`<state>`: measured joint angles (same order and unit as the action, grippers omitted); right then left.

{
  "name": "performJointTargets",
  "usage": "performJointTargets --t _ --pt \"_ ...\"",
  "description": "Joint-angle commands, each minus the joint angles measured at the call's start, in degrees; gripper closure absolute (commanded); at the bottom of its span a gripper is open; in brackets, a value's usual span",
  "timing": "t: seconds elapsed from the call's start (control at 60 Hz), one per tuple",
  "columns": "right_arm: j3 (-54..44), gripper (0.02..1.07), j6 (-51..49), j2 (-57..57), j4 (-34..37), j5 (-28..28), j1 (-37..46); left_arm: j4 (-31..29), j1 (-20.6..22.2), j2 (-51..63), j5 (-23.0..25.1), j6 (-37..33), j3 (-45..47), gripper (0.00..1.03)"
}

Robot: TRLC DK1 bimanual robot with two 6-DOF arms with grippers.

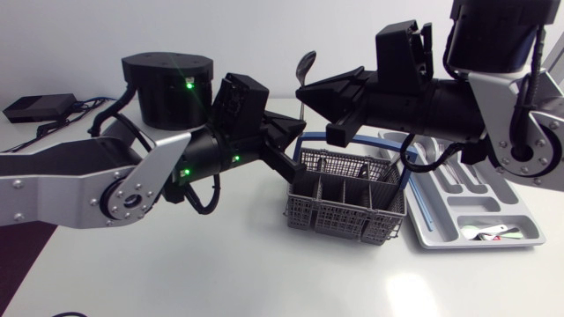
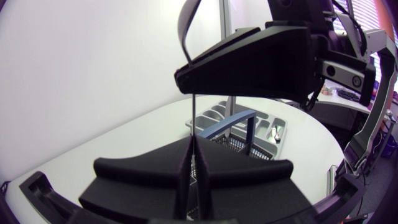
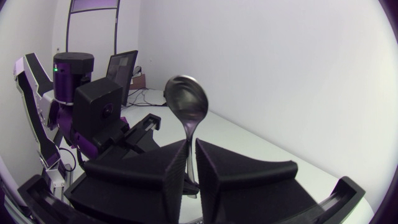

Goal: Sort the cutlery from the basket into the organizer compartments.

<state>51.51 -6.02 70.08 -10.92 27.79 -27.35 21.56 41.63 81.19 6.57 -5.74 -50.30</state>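
Your left end effector (image 1: 298,129) and right end effector (image 1: 307,92) both pinch one upright spoon (image 1: 305,66) at upper centre; basket (image 1: 339,220) below, organizer (image 1: 493,198) at right on the bench (image 1: 220,273).

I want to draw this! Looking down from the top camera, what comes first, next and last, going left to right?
left arm → spoon → basket → organizer

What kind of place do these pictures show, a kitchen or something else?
Probably a robotics lab bench, not a kitchen: the left arm and right arm meet over a white table, a spoon between them, beside a cutlery basket and an organizer.
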Motion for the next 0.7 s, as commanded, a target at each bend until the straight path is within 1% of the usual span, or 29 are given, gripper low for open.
performJointTargets --t 0.0,0.1,0.133,0.2,0.333,0.35,0.383,0.417,0.433,0.45,0.467,0.483,0.567,0.617,0.683 --pt "-1.3 0.94 -0.5 -0.2 -0.1 -0.9 -0.3 1.0 -0.2 0.9 0.4 1.4 -0.1 1.01" --pt "-1.1 0.94 -0.6 -0.2 0.4 -0.7 -0.3 1.2 -0.2 0.9 0.4 1.7 -0.1 1.00" --pt "-1.2 0.96 -0.6 -0.3 0.4 -0.6 -0.3 1.4 -0.2 0.9 0.4 1.7 -0.1 0.99" --pt "-1.3 0.96 -0.7 -0.3 0.4 -0.5 -0.3 1.6 -0.2 0.8 0.4 1.8 -0.1 0.92" --pt "-1.4 0.96 -1.1 -0.7 1.2 0.2 -0.3 1.9 -0.4 0.0 0.4 1.8 0.0 0.57" --pt "-1.3 0.96 -1.3 -0.8 1.5 0.2 -0.3 1.9 -0.4 -0.1 0.4 1.8 0.0 0.52" --pt "-1.4 0.96 -1.7 -0.9 2.0 0.4 -0.3 1.9 -0.5 -0.2 0.4 1.8 0.0 0.36" --pt "-1.5 0.96 -1.7 -1.3 2.0 0.6 -0.3 1.9 -0.7 -0.5 0.4 1.8 0.0 0.24" --pt "-1.5 0.96 -1.7 -1.3 2.1 0.8 -0.2 1.9 -0.7 -0.5 0.4 1.8 0.0 0.19" --pt "-1.4 0.96 -1.9 -1.4 2.4 1.1 0.0 1.9 -0.8 -0.6 0.4 1.8 0.0 0.17" --pt "-1.4 0.96 -2.1 -1.6 2.7 1.3 0.2 1.9 -1.0 -0.8 0.4 1.7 0.0 0.10" --pt "-1.3 0.96 -2.1 -1.8 2.9 1.6 0.5 1.9 -1.1 -0.9 0.4 1.8 0.0 0.06" --pt "-0.4 0.96 -2.5 -2.8 5.0 3.8 2.5 1.9 -1.7 -1.8 0.4 1.6 0.5 0.05" --pt "0.1 0.96 -3.2 -3.7 6.8 6.3 4.9 1.9 -2.2 -2.4 0.3 1.3 0.7 0.05" --pt "1.9 0.96 -5.5 -4.5 11.4 11.5 9.1 1.6 -3.5 -3.8 0.3 1.3 1.2 0.05"
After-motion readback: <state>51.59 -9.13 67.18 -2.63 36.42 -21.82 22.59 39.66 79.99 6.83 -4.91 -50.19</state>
